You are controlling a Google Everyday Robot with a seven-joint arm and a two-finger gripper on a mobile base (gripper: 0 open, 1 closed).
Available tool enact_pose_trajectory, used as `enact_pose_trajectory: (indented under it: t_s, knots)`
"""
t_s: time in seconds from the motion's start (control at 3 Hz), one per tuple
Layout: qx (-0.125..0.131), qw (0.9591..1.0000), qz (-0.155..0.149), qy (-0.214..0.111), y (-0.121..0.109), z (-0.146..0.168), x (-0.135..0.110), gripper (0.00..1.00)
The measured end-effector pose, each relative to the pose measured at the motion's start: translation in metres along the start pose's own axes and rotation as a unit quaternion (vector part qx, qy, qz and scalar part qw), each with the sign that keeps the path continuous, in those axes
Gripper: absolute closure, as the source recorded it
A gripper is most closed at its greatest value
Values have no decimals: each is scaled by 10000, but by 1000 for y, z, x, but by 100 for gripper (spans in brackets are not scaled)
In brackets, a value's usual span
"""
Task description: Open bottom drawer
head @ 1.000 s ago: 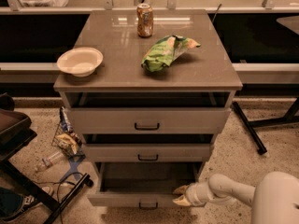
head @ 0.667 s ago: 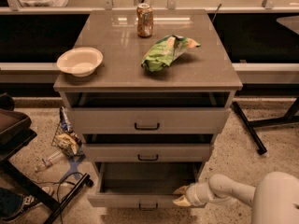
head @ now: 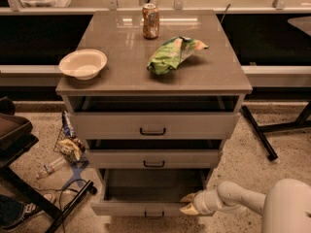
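Three drawers [head: 154, 158] stack beneath the counter [head: 121, 57]; the bottom drawer [head: 131, 208], at lower centre of the frame, stands partly pulled out. The pincer [head: 188, 204] sits at the right end of its front rim; whether it is spread or pinching cannot be told. Pulling straight and level toward the frame's bottom edge should avoid skewing from this off-centre contact.

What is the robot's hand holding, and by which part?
Cannot tell. The hand sits against the right end of the lowest grey-beige drawer front, but no clear grip shows.
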State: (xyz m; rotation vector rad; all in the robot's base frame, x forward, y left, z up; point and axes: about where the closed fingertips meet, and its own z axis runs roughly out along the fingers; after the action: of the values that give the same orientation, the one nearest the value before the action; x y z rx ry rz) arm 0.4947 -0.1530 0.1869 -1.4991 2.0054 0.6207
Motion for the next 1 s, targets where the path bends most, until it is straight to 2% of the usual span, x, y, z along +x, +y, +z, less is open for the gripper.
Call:
enact_pose_trajectory:
  t_s: [0.33,0.67,1.0]
  knots:
    - [-1,10000,0,0,0,0,0,100]
    - [-1,10000,0,0,0,0,0,84]
    - [-2,10000,0,-1,0,0,0,61]
